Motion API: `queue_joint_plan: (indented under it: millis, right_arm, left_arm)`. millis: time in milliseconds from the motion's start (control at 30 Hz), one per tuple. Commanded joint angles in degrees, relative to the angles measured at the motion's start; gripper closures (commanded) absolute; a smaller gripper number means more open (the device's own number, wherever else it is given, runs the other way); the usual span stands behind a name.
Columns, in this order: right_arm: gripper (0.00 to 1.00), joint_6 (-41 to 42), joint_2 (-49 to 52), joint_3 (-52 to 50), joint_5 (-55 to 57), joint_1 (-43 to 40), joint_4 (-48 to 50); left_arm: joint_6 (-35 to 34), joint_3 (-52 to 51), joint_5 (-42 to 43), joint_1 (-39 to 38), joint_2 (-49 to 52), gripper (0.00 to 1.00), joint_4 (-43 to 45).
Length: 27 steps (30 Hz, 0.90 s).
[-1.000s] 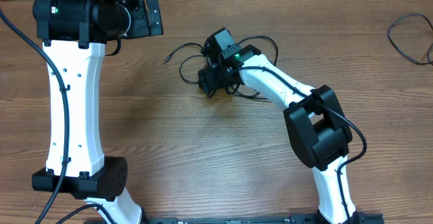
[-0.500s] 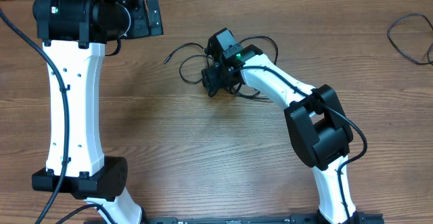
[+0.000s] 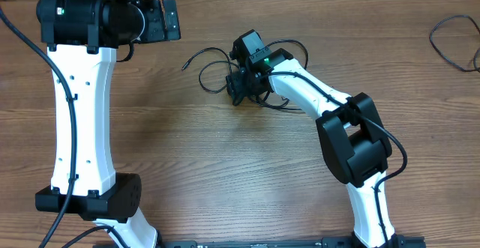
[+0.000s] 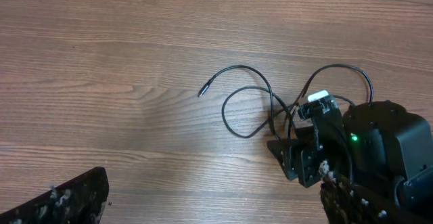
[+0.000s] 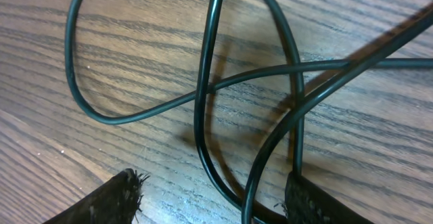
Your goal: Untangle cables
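Note:
The cables [image 3: 204, 51] are thin black wires lying in loose crossing loops on the wooden table, with a small plug end at the left. In the left wrist view the cables [image 4: 237, 66] lie ahead with the right gripper [image 4: 304, 160] down at their right side. My right gripper [image 3: 238, 91] is low over the tangle. In the right wrist view its fingers [image 5: 216, 207] are open, and cable strands [image 5: 206, 82] run between them. My left gripper [image 3: 166, 19] is open and empty, raised at the far left. Its fingers [image 4: 203, 210] frame bare wood.
Another thin black cable [image 3: 433, 34] lies looped at the far right edge of the table. The left arm's white links [image 3: 79, 106] stand along the left side. The right arm [image 3: 352, 139] reaches in from the front right.
My right gripper has shifted slightly to the right and settled over the tangle. The left arm has not moved.

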Motion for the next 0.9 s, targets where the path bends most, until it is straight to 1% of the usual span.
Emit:
queue_joint_plan:
  millis: [0,400,733,867]
  right_arm:
    - [0.33,-0.33,1.81,-0.42,-0.11,-0.15,0.07]
    - [0.33,-0.17,4.59,-0.44,-0.20,-0.50,0.44]
    - [0.33,-0.13,6.16,-0.42,-0.48,-6.45,0.59]
    - [0.33,-0.13,6.19,-0.44,-1.46,-7.61,0.22]
  left_arm:
    - [0.72,0.24,0.20,-0.39,0.57,0.00,-0.13]
    - [0.74,0.24,0.20,-0.39,0.57,0.00,-0.13]
    - [1.40,0.24,0.20,-0.39,0.57,0.00,-0.57]
    - [1.40,0.24,0.17,-0.39,0.57,0.00,-0.55]
